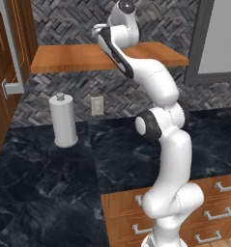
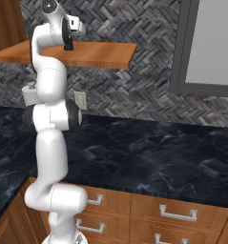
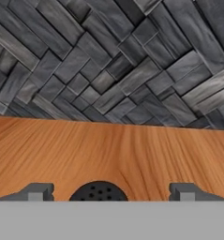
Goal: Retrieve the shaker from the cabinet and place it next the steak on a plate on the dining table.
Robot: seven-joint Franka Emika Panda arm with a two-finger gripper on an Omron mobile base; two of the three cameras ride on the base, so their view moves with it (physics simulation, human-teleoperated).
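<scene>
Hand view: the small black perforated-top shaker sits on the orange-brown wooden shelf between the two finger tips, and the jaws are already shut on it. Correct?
Not quite. The small black perforated-top shaker does sit on the orange-brown wooden shelf between the finger tips, but the gripper is open: the hand view shows clear shelf between each tip and the shaker.

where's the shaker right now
The shaker stands on the cabinet shelf by the tiled wall; in the hand view its top sits between the open gripper fingertips.
</scene>
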